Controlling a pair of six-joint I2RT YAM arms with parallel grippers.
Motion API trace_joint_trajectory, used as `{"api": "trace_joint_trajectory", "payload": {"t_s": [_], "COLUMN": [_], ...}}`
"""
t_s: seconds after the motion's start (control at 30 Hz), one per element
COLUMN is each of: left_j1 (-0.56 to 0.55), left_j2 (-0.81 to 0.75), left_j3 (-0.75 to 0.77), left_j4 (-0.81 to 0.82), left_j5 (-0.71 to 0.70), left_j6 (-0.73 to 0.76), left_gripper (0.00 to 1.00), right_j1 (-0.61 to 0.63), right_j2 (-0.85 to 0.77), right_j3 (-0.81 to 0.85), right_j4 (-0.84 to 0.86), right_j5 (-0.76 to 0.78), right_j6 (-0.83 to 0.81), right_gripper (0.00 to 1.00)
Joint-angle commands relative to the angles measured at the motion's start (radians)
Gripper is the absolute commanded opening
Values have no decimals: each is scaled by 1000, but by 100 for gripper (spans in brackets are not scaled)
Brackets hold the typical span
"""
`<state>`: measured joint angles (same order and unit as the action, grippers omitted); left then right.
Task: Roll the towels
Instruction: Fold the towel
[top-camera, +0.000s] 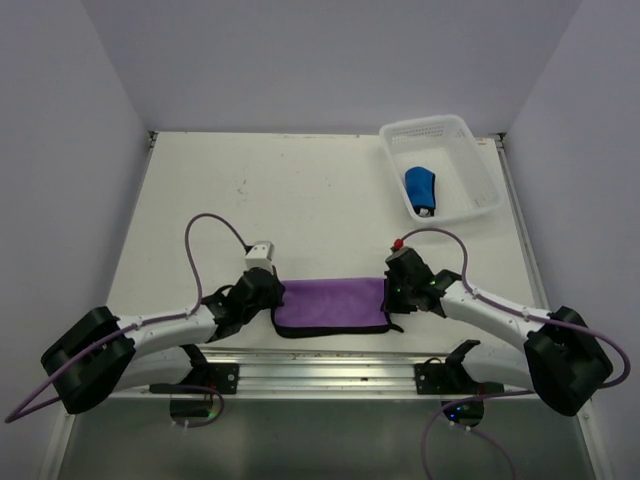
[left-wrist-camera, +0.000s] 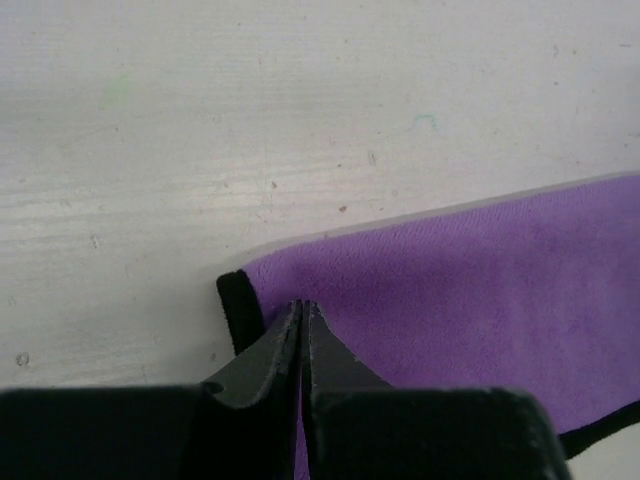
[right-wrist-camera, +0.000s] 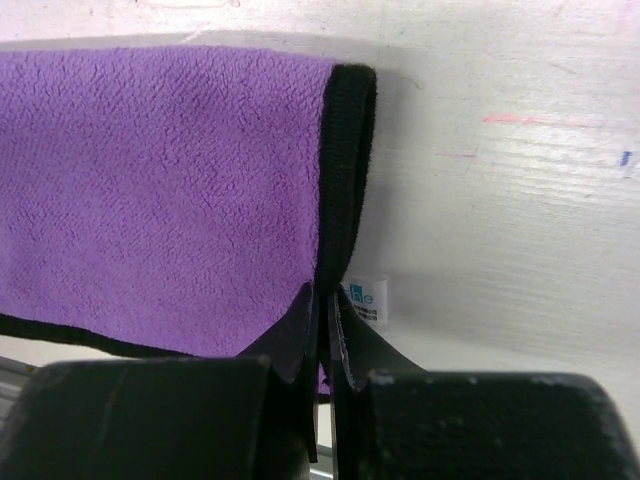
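Note:
The purple towel (top-camera: 330, 305) lies flat as a long folded strip near the table's front edge, between both arms. At its left end my left gripper (top-camera: 272, 295) is shut, pinching the cloth just inside the dark hem; in the left wrist view the gripper (left-wrist-camera: 302, 305) shows purple towel (left-wrist-camera: 450, 270) in the thin gap between the jaws. My right gripper (top-camera: 393, 293) is shut on the right end, and in the right wrist view the gripper (right-wrist-camera: 322, 290) clamps the black hem (right-wrist-camera: 345, 150) of the towel (right-wrist-camera: 160, 170). The blue towel (top-camera: 421, 190) lies rolled in the basket.
A white perforated basket (top-camera: 425, 125) stands at the back right of the table. A small white label (right-wrist-camera: 368, 300) sticks out from the towel's right end. The metal rail (top-camera: 320, 372) runs along the near edge just in front of the towel.

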<state>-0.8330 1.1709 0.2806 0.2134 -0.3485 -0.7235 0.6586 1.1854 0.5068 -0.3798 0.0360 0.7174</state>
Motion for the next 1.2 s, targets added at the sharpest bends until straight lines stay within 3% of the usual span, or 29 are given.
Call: {"api": "trace_joint_trajectory", "payload": {"t_s": [0.0,0.2,0.53,0.7,1.17], "left_j1": [-5,-5,-6,-6,-3], "left_j2": [-77,-178,-226,-246,-281], "left_j3": [90,183,210,213,184], "left_j4": [-91,-207,-250,-256,-259], "left_j5": [-10,-8,36,34,32], "left_j6": [-10,-8,-13,-1,12], "left_gripper": [7,26,30,31,35], "right_j1": [-17,-33,-33,-24,197], "right_j2": [-38,-110,-95,-18,259], "right_j3": [67,166,360,449,616], "right_j4": [-99,-293,-534,-515,-384], "right_j5": [56,152,294,233,171], "right_j6": [-55,-110,-182,-220,-138], "right_gripper": [0,0,0,0,0]}}
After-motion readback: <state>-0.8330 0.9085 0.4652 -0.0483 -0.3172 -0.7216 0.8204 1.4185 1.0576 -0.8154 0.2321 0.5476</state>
